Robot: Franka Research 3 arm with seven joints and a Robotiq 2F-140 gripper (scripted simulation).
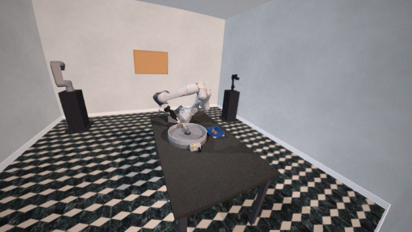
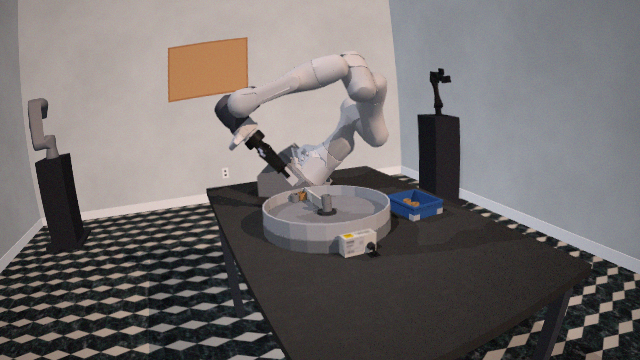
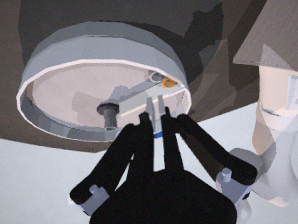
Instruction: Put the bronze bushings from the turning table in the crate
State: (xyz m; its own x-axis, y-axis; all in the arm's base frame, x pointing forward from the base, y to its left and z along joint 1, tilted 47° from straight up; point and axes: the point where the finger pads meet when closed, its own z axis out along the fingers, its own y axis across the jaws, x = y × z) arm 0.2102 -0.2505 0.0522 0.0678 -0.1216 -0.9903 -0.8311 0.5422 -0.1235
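Observation:
The round grey turning table (image 1: 183,139) (image 2: 320,239) (image 3: 100,47) holds a bronze bushing (image 2: 302,195) (image 3: 169,82) and a steel bushing (image 2: 295,198) (image 3: 156,76). They lie side by side near its rim, on the robot's side. The blue crate (image 1: 217,135) (image 2: 425,213) stands beside the turning table, with bronze bushings (image 1: 214,131) (image 2: 411,202) in it; their exact number is hard to tell. My gripper (image 1: 177,121) (image 2: 293,180) (image 3: 156,103) is shut with nothing between its fingertips. It is tilted and hangs above the turning table's rim, close to the two bushings but apart from them.
A dark central post (image 2: 326,202) (image 3: 110,119) stands in the turning table, and a pale bar (image 2: 315,198) (image 3: 135,107) runs from near it toward the rim by the bushings. A small white box (image 1: 194,147) (image 2: 357,243) with a yellow label stands against the turning table's outer wall.

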